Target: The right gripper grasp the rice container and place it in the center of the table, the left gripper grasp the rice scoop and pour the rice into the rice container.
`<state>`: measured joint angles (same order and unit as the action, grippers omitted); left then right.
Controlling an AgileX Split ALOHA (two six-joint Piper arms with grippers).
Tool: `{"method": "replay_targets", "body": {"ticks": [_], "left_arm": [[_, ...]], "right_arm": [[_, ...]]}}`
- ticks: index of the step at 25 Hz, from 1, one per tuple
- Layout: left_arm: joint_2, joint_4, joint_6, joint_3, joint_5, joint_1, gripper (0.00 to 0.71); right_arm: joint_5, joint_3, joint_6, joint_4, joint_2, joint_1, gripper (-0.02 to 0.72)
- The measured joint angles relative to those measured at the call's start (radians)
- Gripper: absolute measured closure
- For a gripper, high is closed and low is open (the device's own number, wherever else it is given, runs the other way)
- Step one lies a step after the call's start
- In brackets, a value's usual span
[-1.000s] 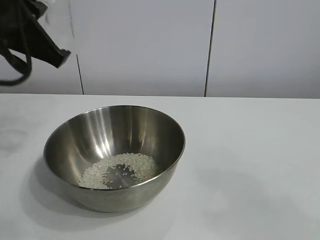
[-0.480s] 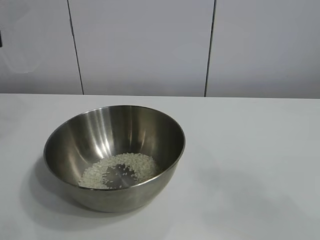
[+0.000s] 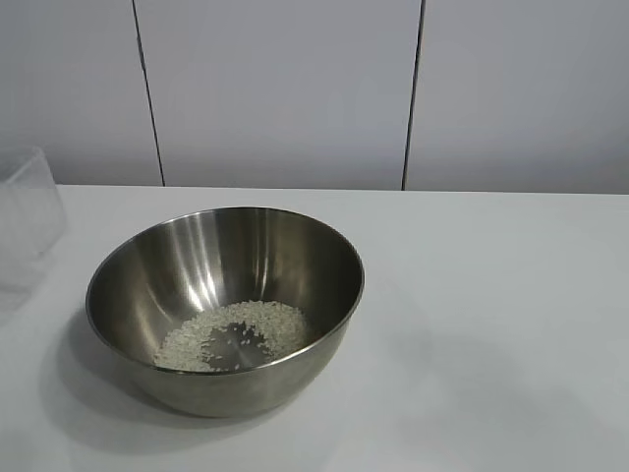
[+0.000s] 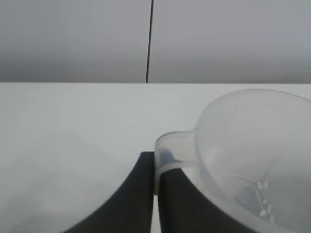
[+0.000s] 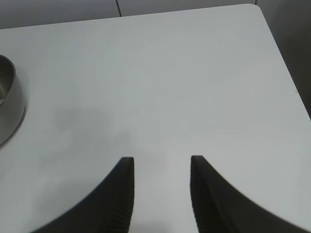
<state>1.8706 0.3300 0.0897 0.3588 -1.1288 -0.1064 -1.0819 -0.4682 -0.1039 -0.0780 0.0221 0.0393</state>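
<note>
The rice container [image 3: 197,258], a wide shiny steel bowl, stands on the white table [image 3: 491,295] left of centre, with white rice [image 3: 257,317] spread over its bottom. The rice scoop [image 3: 28,211], a clear plastic cup, shows at the far left edge of the exterior view, low by the tabletop. In the left wrist view my left gripper [image 4: 155,160] is shut on a small tab at the rim of the rice scoop [image 4: 252,131]; a few grains cling inside it. My right gripper [image 5: 162,162] hangs open over bare table, well clear of the rice container [image 5: 8,104].
A pale panelled wall [image 3: 285,88] runs behind the table. The table's far corner [image 5: 255,7] and side edge show in the right wrist view. Bare tabletop lies to the right of the bowl.
The left gripper with the scoop has left the upper left corner of the exterior view; the scoop now shows lower at the left edge, near the tabletop. The bowl and rice have not moved.
</note>
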Motion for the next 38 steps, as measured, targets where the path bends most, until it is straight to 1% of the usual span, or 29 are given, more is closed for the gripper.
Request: {"method": "replay_targets", "body": {"ticks": [5,13,15,19,21,24,31,33,37,38], "left_arm": [[0.11,0.0,-0.09,0.002,0.0,0.0,0.701],[0.12,-0.005,-0.135,0.004,-0.008,0.0,0.693],[0.12,-0.005,-0.137,0.004,-0.008,0.0,0.657],[0.12,-0.005,-0.137,0.003,-0.01,0.0,0.548],[0.12,-0.005,-0.137,-0.003,-0.015,0.0,0.505],[0.12,-0.007,-0.138,-0.022,-0.021,0.0,0.478],[0.12,-0.013,-0.138,-0.072,-0.022,0.0,0.465],[0.118,-0.029,-0.138,-0.082,-0.022,0.0,0.445],[0.086,-0.106,-0.138,-0.095,-0.022,0.0,0.322],[0.07,-0.13,-0.133,-0.095,-0.022,0.0,0.303]], "right_arm": [[0.0,0.0,0.0,0.0,0.0,0.0,0.451],[0.0,0.0,0.0,0.0,0.0,0.0,0.451],[0.0,0.0,0.0,0.0,0.0,0.0,0.451],[0.0,0.0,0.0,0.0,0.0,0.0,0.451],[0.0,0.0,0.0,0.0,0.0,0.0,0.451],[0.0,0.0,0.0,0.0,0.0,0.0,0.451],[0.0,0.0,0.0,0.0,0.0,0.0,0.451],[0.0,0.0,0.0,0.0,0.0,0.0,0.451],[0.0,0.0,0.0,0.0,0.0,0.0,0.451],[0.0,0.0,0.0,0.0,0.0,0.0,0.451]]}}
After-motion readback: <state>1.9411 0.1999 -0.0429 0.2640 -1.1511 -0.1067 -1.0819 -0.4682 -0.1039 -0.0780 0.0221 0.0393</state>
